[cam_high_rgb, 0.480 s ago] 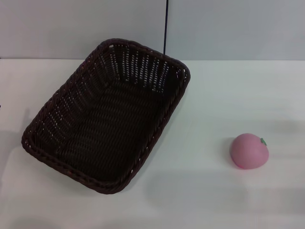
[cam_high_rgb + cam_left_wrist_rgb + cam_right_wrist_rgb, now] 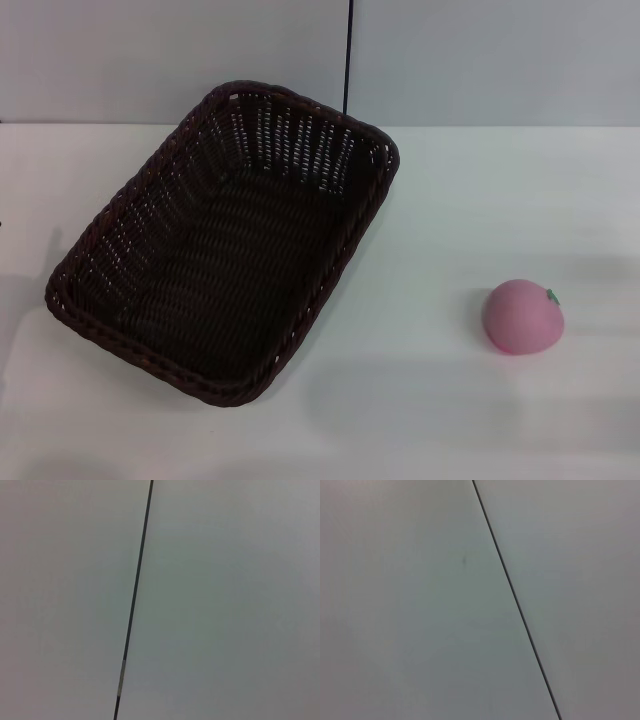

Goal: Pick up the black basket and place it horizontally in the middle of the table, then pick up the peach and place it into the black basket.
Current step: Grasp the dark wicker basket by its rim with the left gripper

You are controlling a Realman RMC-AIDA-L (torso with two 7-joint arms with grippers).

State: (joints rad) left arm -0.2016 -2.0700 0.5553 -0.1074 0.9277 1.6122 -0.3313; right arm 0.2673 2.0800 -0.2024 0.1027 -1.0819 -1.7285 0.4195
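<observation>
A white table (image 2: 440,420) seen from above, with no robot arm or gripper anywhere in the head view. Nearest the camera, the table's front strip lies bare. A little farther back, on the right side, sits the peach (image 2: 523,316), small, round and pink with a green leaf mark, resting on the table and well apart from everything else. On the left side lies the basket (image 2: 225,245), large, dark and woven, empty, its long axis running diagonally from the near left toward the far middle (so it is neither centred nor set crosswise yet). Beyond the table stands a pale wall with a thin dark vertical seam (image 2: 348,55).

Both wrist views show only that pale wall and seam, so neither gripper can be seen and whether the fingers are open or closed is unknown.

Judging from this layout, nothing of the task is done: the basket awaits moving and turning, then the peach goes in.
</observation>
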